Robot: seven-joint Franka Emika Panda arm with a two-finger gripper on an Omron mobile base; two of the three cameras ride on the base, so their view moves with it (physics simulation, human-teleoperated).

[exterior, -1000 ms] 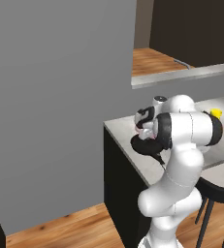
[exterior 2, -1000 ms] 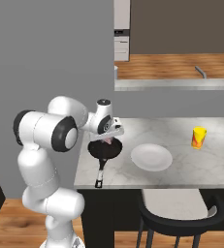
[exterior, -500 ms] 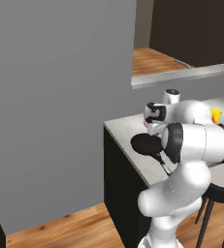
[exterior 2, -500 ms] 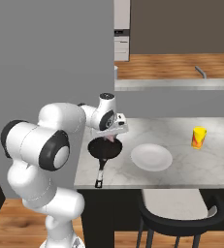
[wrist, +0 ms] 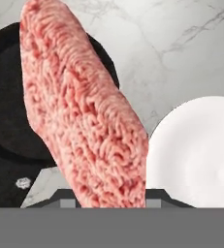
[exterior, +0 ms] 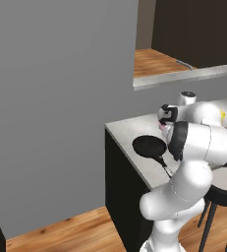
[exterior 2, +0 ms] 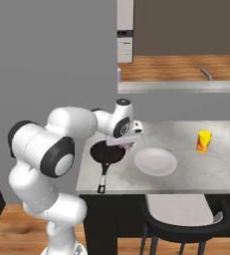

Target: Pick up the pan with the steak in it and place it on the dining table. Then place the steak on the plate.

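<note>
The steak (wrist: 84,111), a pink-red slab, hangs on end in my gripper (exterior 2: 130,145), which is shut on it. It hovers above the dining table (exterior 2: 211,169), over the gap between the pan and the plate. The black pan (exterior 2: 108,153) lies empty near the table's left end, with its handle (wrist: 9,181) pointing to the front edge. Just right of the pan sits the pale round plate (exterior 2: 155,162), bare; the hand view also has the pan (wrist: 7,97) and the plate (wrist: 200,155). From the left base view the pan (exterior: 149,146) lies to the left of my arm.
A small yellow cup (exterior 2: 203,141) stands far right on the table. A black stool (exterior 2: 186,214) is tucked under the front edge. A tall grey wall (exterior 2: 52,60) rises to the left. A grey counter (exterior 2: 186,85) runs behind the table.
My gripper has carried the steak rightward, from over the pan toward the plate, and the elbow has swung out. Pan, plate and cup have stayed put.
</note>
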